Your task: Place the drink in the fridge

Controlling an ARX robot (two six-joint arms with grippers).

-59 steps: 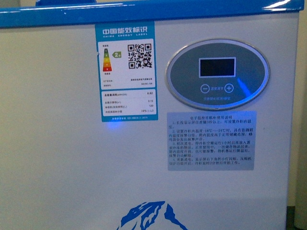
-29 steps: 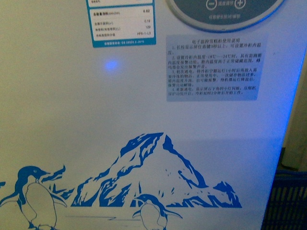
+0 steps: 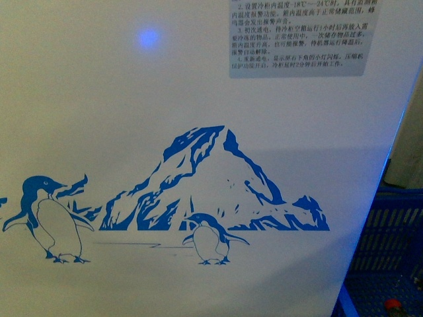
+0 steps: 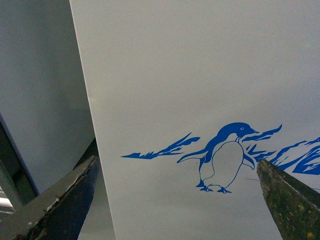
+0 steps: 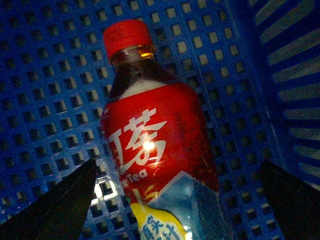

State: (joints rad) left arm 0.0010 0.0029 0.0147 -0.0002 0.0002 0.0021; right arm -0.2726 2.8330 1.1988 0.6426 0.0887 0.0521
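The fridge (image 3: 198, 119) fills the front view: white front wall with a blue mountain and penguins; its top is out of view. It also shows in the left wrist view (image 4: 200, 75). The drink (image 5: 155, 140), red cap, red, blue and yellow label, lies in the blue lattice crate (image 5: 50, 75). Its red cap (image 3: 392, 305) shows at the front view's bottom right. My right gripper (image 5: 177, 200) is open, one finger on each side of the bottle, not touching it. My left gripper (image 4: 177, 200) is open and empty, facing the fridge's front wall near its corner.
The blue crate (image 3: 383, 257) stands on the floor right of the fridge. A pale wall or cabinet (image 3: 406, 145) stands behind the crate. A grey surface (image 4: 40, 90) lies beside the fridge's corner in the left wrist view.
The front view has dropped down the fridge's front wall: control panel and energy label have left the top, the penguins have risen, and the blue crate with the red cap has come in.
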